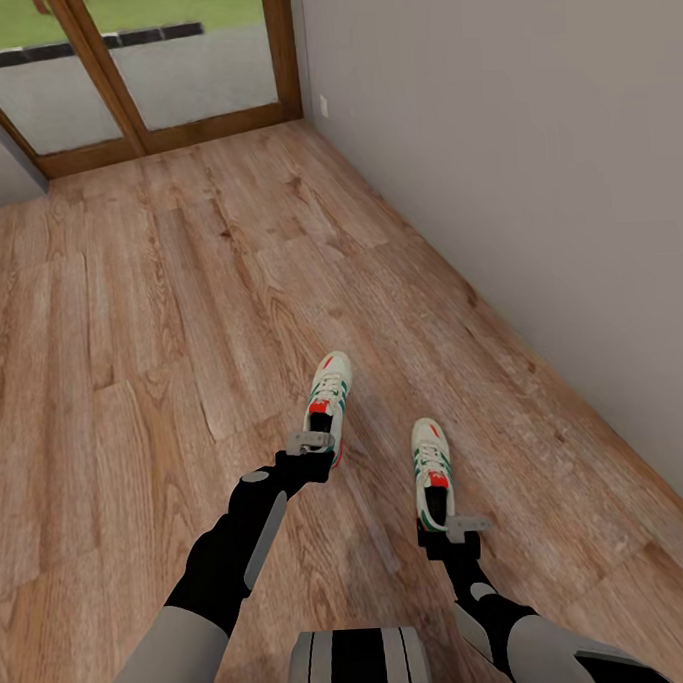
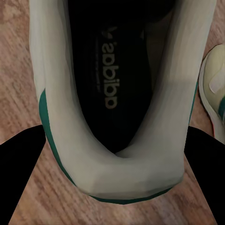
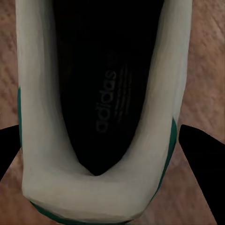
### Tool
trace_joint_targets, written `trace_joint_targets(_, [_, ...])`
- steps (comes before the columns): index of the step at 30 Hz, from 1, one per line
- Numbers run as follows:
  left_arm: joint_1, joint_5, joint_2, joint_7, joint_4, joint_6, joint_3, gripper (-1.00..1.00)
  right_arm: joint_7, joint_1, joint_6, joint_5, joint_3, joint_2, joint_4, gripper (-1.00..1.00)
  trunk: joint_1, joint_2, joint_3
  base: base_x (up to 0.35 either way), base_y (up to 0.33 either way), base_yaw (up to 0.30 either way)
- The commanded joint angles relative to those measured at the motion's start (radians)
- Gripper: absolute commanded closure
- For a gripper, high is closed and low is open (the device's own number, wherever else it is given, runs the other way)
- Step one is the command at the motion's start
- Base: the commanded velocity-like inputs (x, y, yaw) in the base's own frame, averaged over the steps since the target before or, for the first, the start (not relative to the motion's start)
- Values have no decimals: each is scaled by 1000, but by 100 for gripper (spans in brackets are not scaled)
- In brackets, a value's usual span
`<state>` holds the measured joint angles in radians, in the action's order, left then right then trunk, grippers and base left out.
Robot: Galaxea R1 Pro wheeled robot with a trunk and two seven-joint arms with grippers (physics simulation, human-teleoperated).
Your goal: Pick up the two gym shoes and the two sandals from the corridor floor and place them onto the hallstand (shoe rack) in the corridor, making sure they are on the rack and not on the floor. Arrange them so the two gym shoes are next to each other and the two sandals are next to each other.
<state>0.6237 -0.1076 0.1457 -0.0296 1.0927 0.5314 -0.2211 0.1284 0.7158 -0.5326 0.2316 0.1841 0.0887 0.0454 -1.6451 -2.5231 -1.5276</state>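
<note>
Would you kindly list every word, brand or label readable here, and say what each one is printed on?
"adidas" with a logo: insole of the left shoe, between the left gripper fingers.
"adidas": insole of the right shoe, at the right gripper.
Fine print beside each: too blurred to read.

I see both gym shoes over the corridor floor [image 1: 159, 291], near the wall [image 1: 533, 171] on my right. The left gym shoe [image 1: 327, 397] is ahead of the left hand [image 1: 312, 442]. The right gym shoe [image 1: 431, 472] is beside it, closer to me, before the right hand [image 1: 466, 525]. The glass door [image 1: 167, 60] is far ahead.
</note>
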Motion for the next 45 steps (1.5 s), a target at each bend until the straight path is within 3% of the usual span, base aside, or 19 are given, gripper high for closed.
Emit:
trace_joint_targets(1, [0, -10, 0, 2, 1, 5, 0, 100, 5, 1, -3, 8, 8, 0, -1, 100, 0, 0, -1, 0, 0, 0])
trace_joint_targets(7, [0, -10, 0, 2, 1, 5, 0, 100, 5, 1, -2, 8, 8, 0, -2, 100, 0, 0, -1, 0, 0, 0])
trace_joint_targets(31, [1, -10, -1, 4, 2, 7, 3, 100, 5, 1, 0, 10, 8, 2, 8, 100, 11, 5, 92, 0, 0, 0])
trace_joint_targets(39, [1, -10, -2, 4, 3, 7, 4, 100, 8, 1, 14, 18, 5, 3, 211, 100, 15, 7, 123, 0, 0, 0])
trace_joint_targets(42, [1, -10, -2, 4, 3, 7, 4, 100, 7, 1, 69, 15, 7, 3, 270, 100, 16, 8, 135, 0, 0, 0])
trace_joint_targets(45, [1, -10, -2, 4, 2, 7, 5, 100, 5, 1, 275, 13, 3, 4, 400, 100, 17, 9, 146, 0, 0, 0])
